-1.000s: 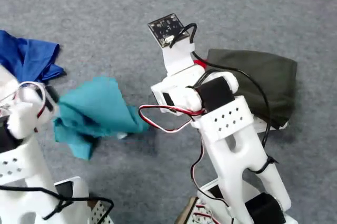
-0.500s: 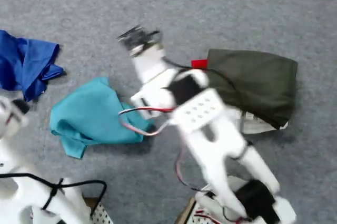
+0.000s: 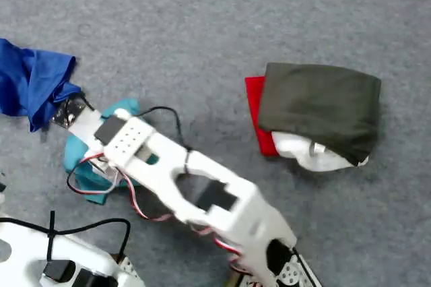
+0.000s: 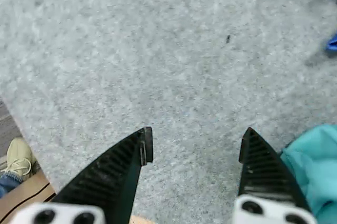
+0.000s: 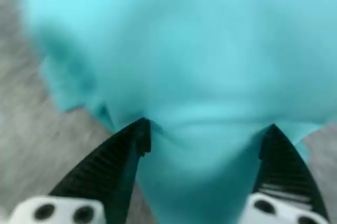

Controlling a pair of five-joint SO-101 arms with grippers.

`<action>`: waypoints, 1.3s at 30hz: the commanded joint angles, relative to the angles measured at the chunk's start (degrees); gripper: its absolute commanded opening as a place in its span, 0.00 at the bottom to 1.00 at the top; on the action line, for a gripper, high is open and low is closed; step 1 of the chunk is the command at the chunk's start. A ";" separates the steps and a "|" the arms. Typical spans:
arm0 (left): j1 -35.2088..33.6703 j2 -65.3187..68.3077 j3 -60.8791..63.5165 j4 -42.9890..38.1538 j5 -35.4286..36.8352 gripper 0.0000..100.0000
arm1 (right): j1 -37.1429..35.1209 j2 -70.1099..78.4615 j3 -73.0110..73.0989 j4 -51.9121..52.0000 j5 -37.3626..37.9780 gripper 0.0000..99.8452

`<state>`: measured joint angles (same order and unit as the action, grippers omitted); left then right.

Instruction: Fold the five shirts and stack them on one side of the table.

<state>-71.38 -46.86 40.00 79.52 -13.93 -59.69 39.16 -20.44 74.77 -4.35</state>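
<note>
A crumpled teal shirt [image 3: 79,174] lies at the left of the grey table, mostly covered by my right arm [image 3: 145,152], which stretches across from the near side. In the right wrist view my right gripper [image 5: 205,129] is open, its fingers straddling the teal shirt [image 5: 174,50] just below. My left gripper [image 4: 197,140] is open over bare table, with the teal shirt's edge [image 4: 311,165] beside one finger. A crumpled blue shirt [image 3: 34,79] lies at the far left. A folded dark green shirt [image 3: 320,102] tops a stack on a white shirt [image 3: 306,153] and a red shirt [image 3: 254,108].
My left arm's base [image 3: 47,263] sits at the near left corner with black cables. The grey table [image 3: 202,38] has open room across its middle and far side. The table's edge and floor [image 4: 13,150] show in the left wrist view.
My right arm has swung left from beside the stack to over the teal shirt. The left arm has pulled back toward the near left corner, and the teal shirt has sunk flatter.
</note>
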 commanded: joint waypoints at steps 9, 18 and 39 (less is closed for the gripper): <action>-0.53 -0.84 -0.09 -0.79 -0.62 0.27 | 14.99 16.66 -43.65 23.38 -0.62 0.04; -0.18 -0.84 -0.09 -0.79 -0.62 0.27 | 32.22 23.60 -55.60 27.08 3.25 0.01; 2.73 -0.84 1.32 -0.88 -0.62 0.27 | 33.98 9.10 -59.65 27.60 10.11 0.18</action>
<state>-68.84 -46.86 42.11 79.52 -14.29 -22.95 57.98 -77.05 101.05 5.14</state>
